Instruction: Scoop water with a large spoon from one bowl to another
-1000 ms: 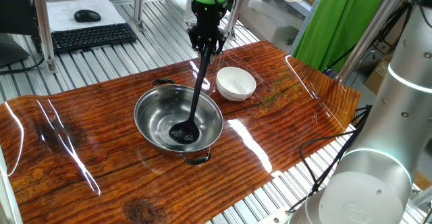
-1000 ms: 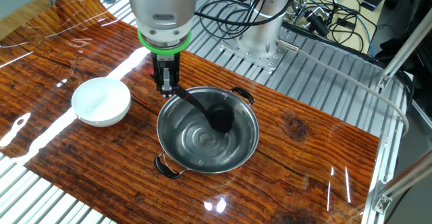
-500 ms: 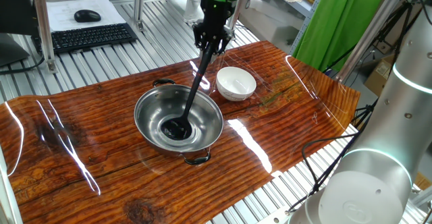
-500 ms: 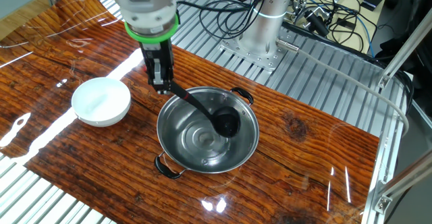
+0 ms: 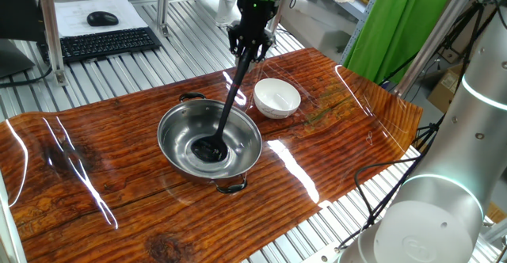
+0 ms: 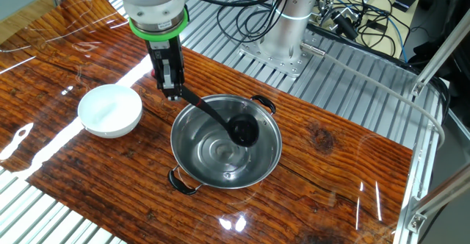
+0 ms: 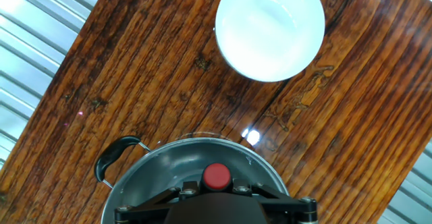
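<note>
My gripper (image 5: 249, 51) is shut on the top of the handle of the black ladle (image 5: 225, 111). The handle slants down into the steel bowl (image 5: 176, 124), and the ladle's cup (image 5: 208, 150) rests low inside it near the middle. In the other fixed view the gripper (image 6: 172, 91) stands above the steel bowl's (image 6: 198, 167) far left rim and the cup (image 6: 244, 132) lies at the bowl's far side. The small white bowl (image 5: 276, 97) stands beside the steel bowl, apart from it. The hand view shows the white bowl (image 7: 270, 28) above and the steel bowl's rim (image 7: 145, 158) below; the fingertips are hidden.
A keyboard (image 5: 99, 44) and mouse (image 5: 102, 18) lie on the metal bench behind the wooden board. A green cloth (image 5: 396, 25) hangs at the back right. My own arm's base (image 6: 283, 34) and cables stand behind the board in the other fixed view.
My gripper has risen and shifted a little away from the steel bowl's middle, tilting the ladle. The cup has slid across the bowl's bottom and stays low inside it.
</note>
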`<state>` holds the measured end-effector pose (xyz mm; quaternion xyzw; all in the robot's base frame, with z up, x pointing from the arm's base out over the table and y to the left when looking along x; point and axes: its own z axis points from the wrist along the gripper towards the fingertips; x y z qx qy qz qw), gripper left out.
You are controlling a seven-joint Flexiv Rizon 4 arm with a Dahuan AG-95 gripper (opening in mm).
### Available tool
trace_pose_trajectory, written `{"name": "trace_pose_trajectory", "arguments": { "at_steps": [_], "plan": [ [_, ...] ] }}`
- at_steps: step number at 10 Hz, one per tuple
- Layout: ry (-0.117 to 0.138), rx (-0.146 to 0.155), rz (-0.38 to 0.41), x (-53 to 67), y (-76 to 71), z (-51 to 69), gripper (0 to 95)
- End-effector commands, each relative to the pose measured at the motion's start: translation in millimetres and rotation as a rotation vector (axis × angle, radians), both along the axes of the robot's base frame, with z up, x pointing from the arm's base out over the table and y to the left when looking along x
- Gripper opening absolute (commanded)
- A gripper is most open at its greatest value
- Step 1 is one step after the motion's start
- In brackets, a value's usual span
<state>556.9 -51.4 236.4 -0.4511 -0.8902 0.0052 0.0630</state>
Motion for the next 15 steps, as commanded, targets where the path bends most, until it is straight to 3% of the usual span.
{"name": "trace_pose_trajectory", "arguments": {
  "at_steps": [1,3,11,15],
  "plan": [
    [-0.002,-0.010,0.003,-0.2,-0.3,-0.4,0.0],
    [-0.003,-0.023,0.022,-0.2,-0.3,-0.4,0.0],
    [-0.005,0.006,0.019,-0.2,-0.3,-0.4,0.0],
    [-0.001,0.005,0.002,0.8,13.1,-11.3,0.0]
  ]
}}
